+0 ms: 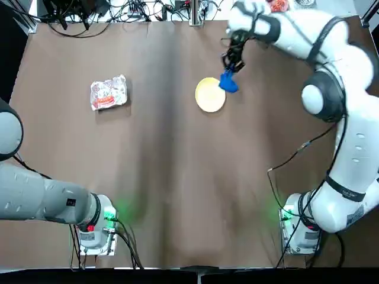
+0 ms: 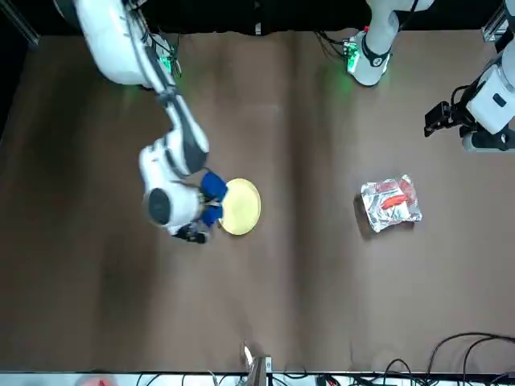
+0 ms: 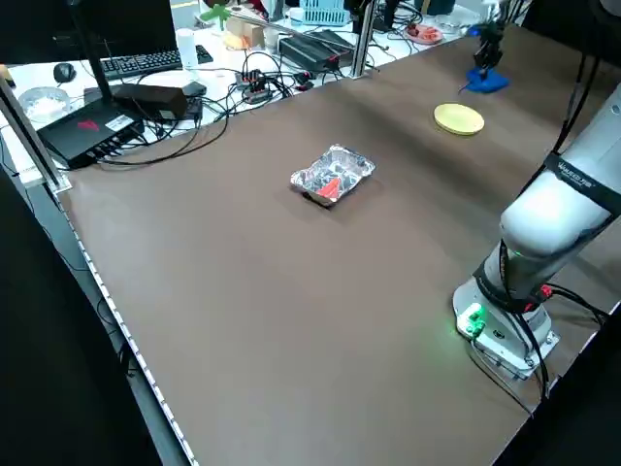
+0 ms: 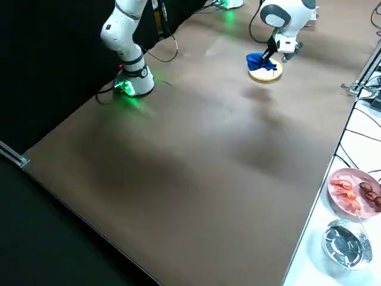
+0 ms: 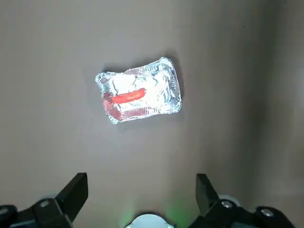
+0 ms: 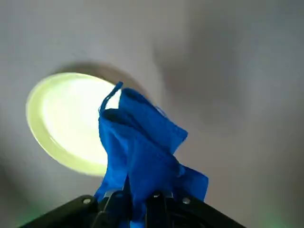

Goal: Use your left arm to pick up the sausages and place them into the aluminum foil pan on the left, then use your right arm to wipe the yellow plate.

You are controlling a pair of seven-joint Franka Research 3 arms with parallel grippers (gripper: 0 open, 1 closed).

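Top view, right gripper (image 1: 232, 66): it hangs near the far edge of the table (image 1: 177, 177), on the right half, pinching a blue cloth (image 1: 228, 81).
Top view, cloth: it hangs down and touches the right rim of the yellow plate (image 1: 209, 95).
Top view, aluminum foil pan (image 1: 108, 93): it sits on the left half of the table, well apart from the plate.
Top view, sausages (image 1: 104, 101): the red piece lies inside the pan.
Top view, left arm: it is pulled back at the near left corner, by its base.
Front view, plate (image 2: 242, 207): it lies flat on the table, with the blue cloth (image 2: 212, 190) at its rim under the right gripper (image 2: 195, 233).
Front view, pan (image 2: 390, 203): the red sausages (image 2: 392, 199) lie in it.
Left side view, pan (image 3: 333, 175): it sits near the middle of the table, with the plate (image 3: 458, 118) farther off toward the far edge.
Right side view, cloth (image 4: 258, 61): it rests on the plate (image 4: 268, 74), held from above.
Left wrist view, left gripper (image 5: 141, 192): its fingers are spread wide and hold nothing, high above the pan (image 5: 139, 96) and the sausages (image 5: 127, 97).
Right wrist view, right gripper (image 6: 141, 195): its fingers are closed tight on the cloth (image 6: 142, 152), which hangs over one side of the plate (image 6: 66, 123).
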